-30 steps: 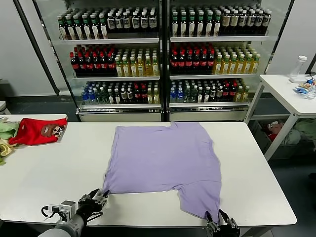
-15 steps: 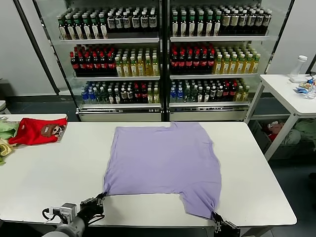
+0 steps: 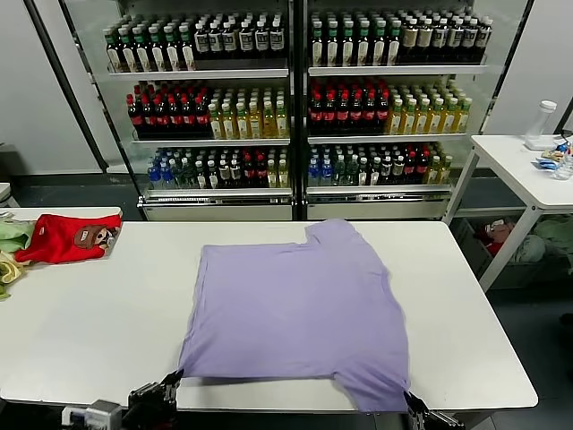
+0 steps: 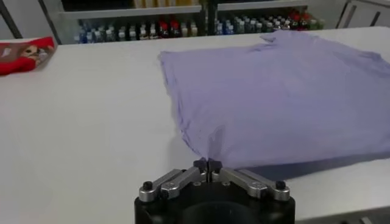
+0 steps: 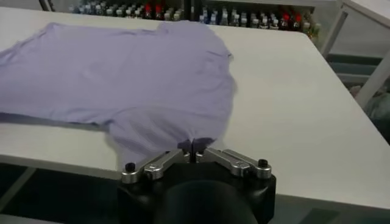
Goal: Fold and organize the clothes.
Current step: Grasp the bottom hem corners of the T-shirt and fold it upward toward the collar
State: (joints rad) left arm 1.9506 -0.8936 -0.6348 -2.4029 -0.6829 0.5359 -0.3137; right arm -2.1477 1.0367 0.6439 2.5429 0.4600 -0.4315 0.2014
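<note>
A lavender T-shirt (image 3: pixel 295 309) lies flat on the white table (image 3: pixel 89 313), plain side up, its print hidden. My left gripper (image 3: pixel 170 383) is shut on the shirt's near left corner at the table's front edge; in the left wrist view the gripper (image 4: pixel 208 164) pinches the cloth (image 4: pixel 286 91). My right gripper (image 3: pixel 410 401) is shut on the near right corner, which hangs over the front edge; in the right wrist view the gripper (image 5: pixel 192 146) holds the shirt (image 5: pixel 122 73).
A red garment (image 3: pixel 64 237) with a brownish print lies at the table's far left, beside green and yellow cloths (image 3: pixel 11 246). Drink fridges (image 3: pixel 295 107) stand behind the table. A second white table (image 3: pixel 524 170) stands at the right.
Both grippers have drawn back toward me with the shirt's near corners. The shirt's near side has slid toward the front edge and its far side has shifted.
</note>
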